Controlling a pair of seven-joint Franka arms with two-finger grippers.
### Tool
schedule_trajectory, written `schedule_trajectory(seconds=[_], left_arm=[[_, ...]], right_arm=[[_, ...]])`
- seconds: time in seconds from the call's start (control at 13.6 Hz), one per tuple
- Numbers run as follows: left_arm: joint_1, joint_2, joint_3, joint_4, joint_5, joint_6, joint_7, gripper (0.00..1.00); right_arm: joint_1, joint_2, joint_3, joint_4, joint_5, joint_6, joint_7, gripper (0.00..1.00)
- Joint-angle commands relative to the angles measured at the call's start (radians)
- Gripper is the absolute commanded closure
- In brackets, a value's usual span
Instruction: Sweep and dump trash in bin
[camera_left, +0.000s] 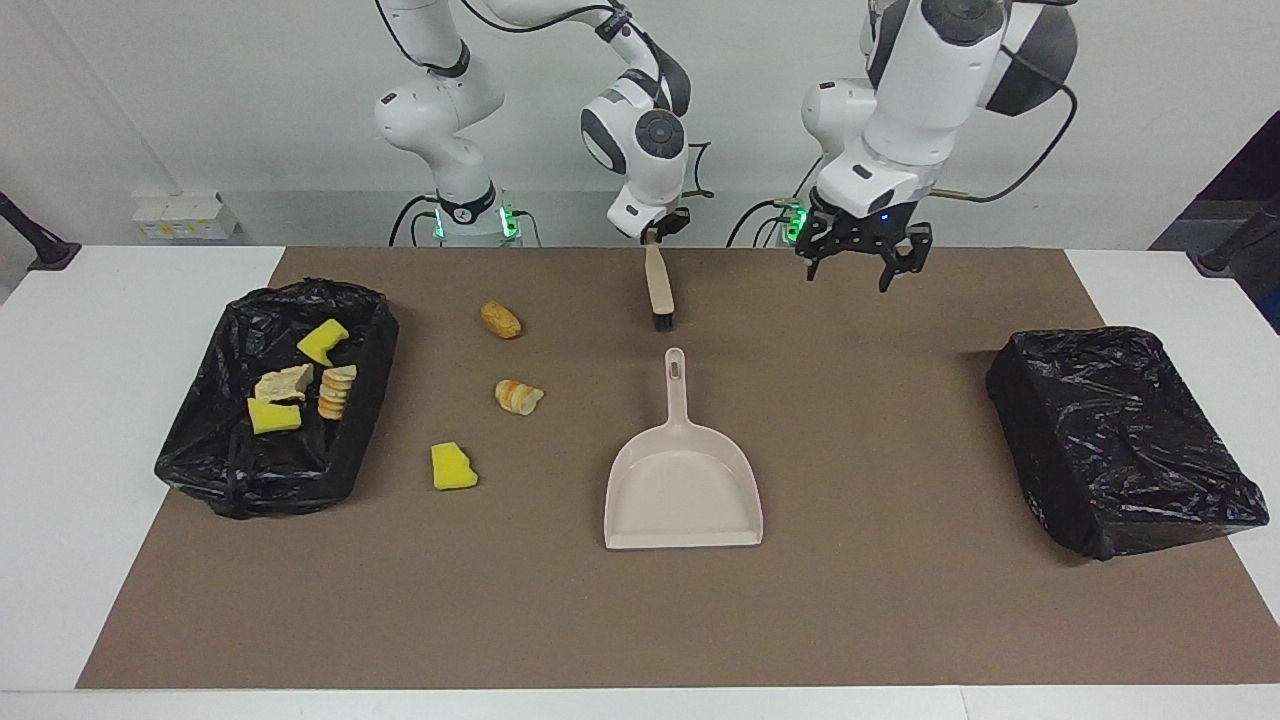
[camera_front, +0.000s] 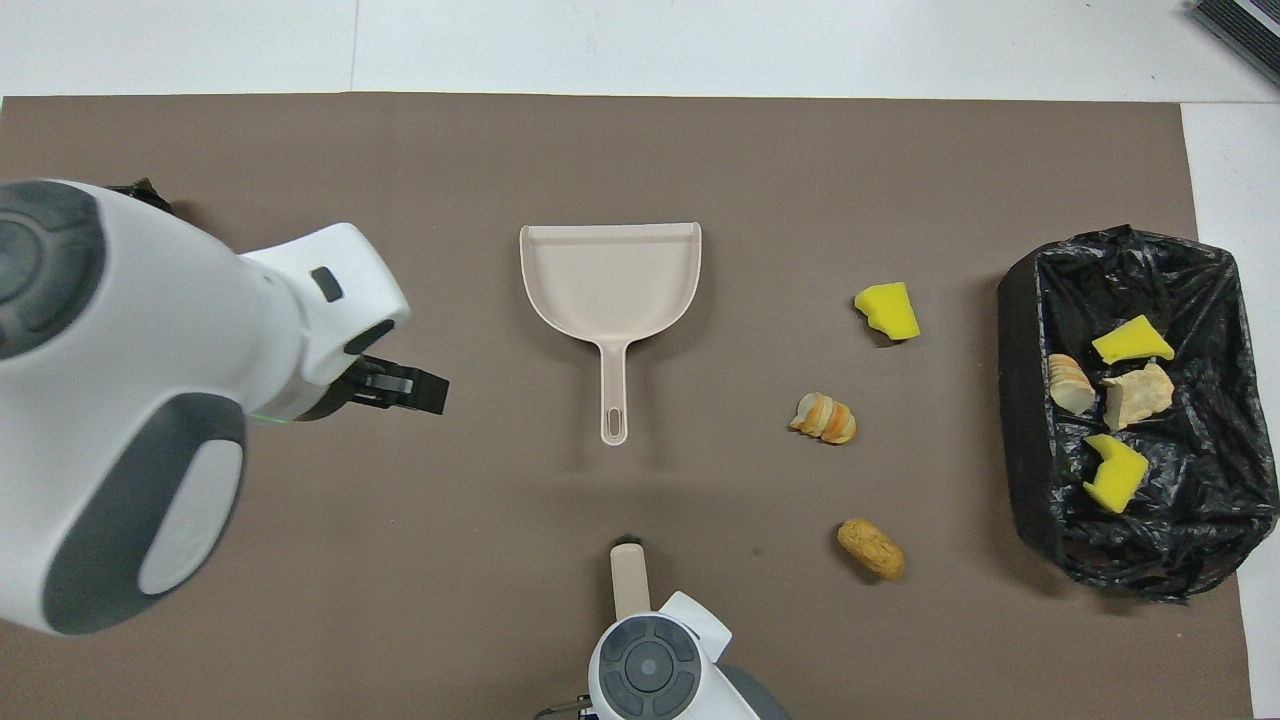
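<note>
Three pieces of trash lie on the brown mat: a brown bread roll (camera_left: 500, 320) (camera_front: 871, 548), a sliced bread piece (camera_left: 519, 396) (camera_front: 825, 418) and a yellow sponge chunk (camera_left: 453, 467) (camera_front: 888, 311). Several more pieces, yellow sponge (camera_left: 322, 341) and tan lumps (camera_left: 283, 384), lie in the black-lined bin (camera_left: 370, 370) (camera_front: 1015, 400) at the right arm's end. The beige dustpan (camera_left: 683, 480) (camera_front: 610, 275) lies mid-mat, handle toward the robots. My right gripper (camera_left: 660, 232) is shut on the beige hand brush (camera_left: 660, 295) (camera_front: 628, 580), bristles down at the mat. My left gripper (camera_left: 850, 272) (camera_front: 400, 385) hangs open and empty over the mat.
A second box wrapped in a black bag (camera_left: 1120, 440) stands at the left arm's end; the left arm covers most of it in the overhead view. White table (camera_left: 100, 330) borders the mat.
</note>
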Motion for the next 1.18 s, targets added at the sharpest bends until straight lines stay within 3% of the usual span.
schedule_trajectory(seconds=[0.0,0.29,0.52,0.74,1.1], left_arm=[[0.003,0.009,-0.052,-0.077,-0.020,0.126,-0.046,0.00],[-0.032,0.169,-0.147,-0.079,0.003,0.290,-0.254,0.00],[-0.075,0.270,-0.179,-0.074,0.089,0.345,-0.348,0.00],[-0.095,0.358,-0.196,-0.068,0.159,0.452,-0.453,0.00],[-0.101,0.460,-0.196,-0.015,0.267,0.486,-0.515,0.00]], right_arm=[[-0.004,-0.005,-0.004,0.003,0.024,0.001,0.029,1.00],[-0.136,-0.152,-0.012,0.001,0.019,-0.176,0.000,1.00],[-0.286,-0.203,-0.012,0.018,-0.077,-0.250,-0.019,1.00],[-0.424,-0.173,-0.012,0.087,-0.226,-0.288,-0.057,1.00],[-0.583,-0.021,-0.012,0.281,-0.459,-0.368,-0.223,1.00]])
